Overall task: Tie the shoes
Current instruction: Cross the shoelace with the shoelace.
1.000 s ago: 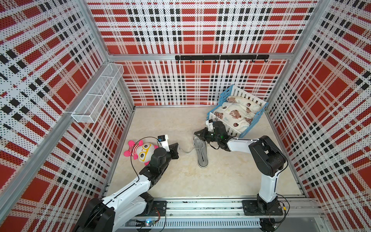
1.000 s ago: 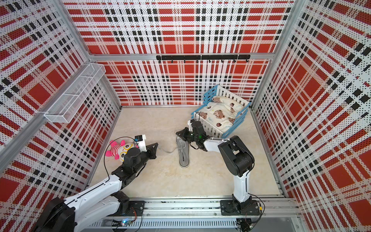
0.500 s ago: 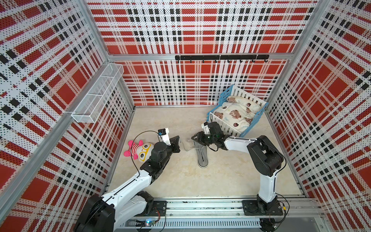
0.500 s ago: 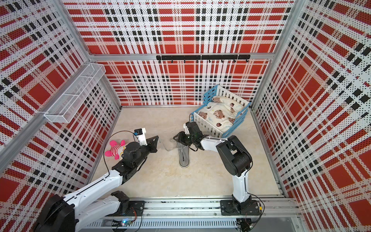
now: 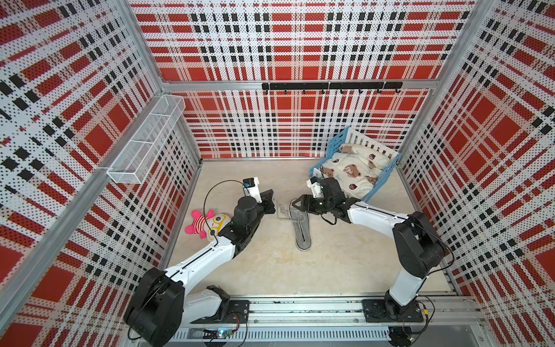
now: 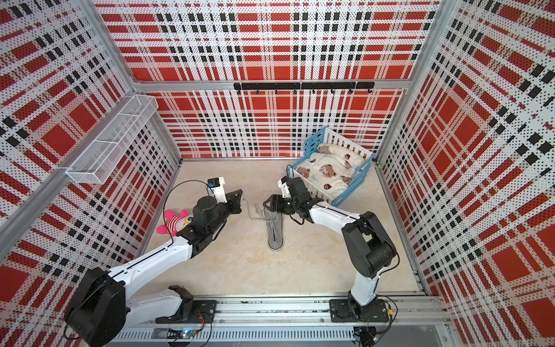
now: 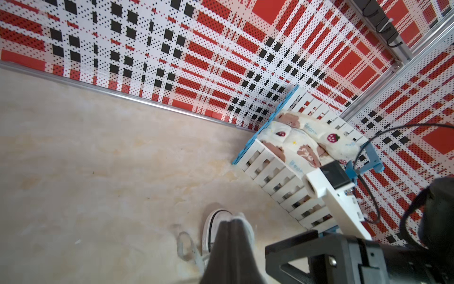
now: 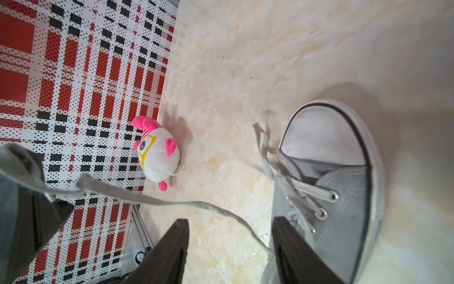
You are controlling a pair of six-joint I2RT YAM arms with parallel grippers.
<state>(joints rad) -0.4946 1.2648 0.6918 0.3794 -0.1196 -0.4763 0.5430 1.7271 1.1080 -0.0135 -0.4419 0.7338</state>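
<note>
The grey shoe (image 5: pixel 301 229) (image 6: pixel 274 232) lies mid-floor; its white toe cap (image 8: pixel 324 137) shows in the right wrist view. My left gripper (image 5: pixel 271 194) (image 6: pixel 240 194) (image 7: pixel 232 222) hangs just left of the shoe's far end, shut on a pale lace (image 6: pixel 249 210) (image 8: pixel 172 202) that runs through the air from the eyelets to its tip. My right gripper (image 5: pixel 295 203) (image 6: pixel 267 204) (image 8: pixel 231 221) stands open over the same end of the shoe. One finger is over the floor and one finger (image 8: pixel 292 246) over the shoe's side, with the lace passing between them unheld.
A pink-striped plush toy (image 5: pixel 207 223) (image 8: pixel 157 155) lies by the left wall, behind my left arm. A blue-and-white doll bed (image 5: pixel 354 171) (image 7: pixel 282 172) fills the back right corner, close behind my right wrist. A wire basket (image 5: pixel 147 144) hangs on the left wall.
My right gripper has opened and let go of the lace. My left gripper, still shut, has moved up and toward the back, drawing its lace out from the shoe.
</note>
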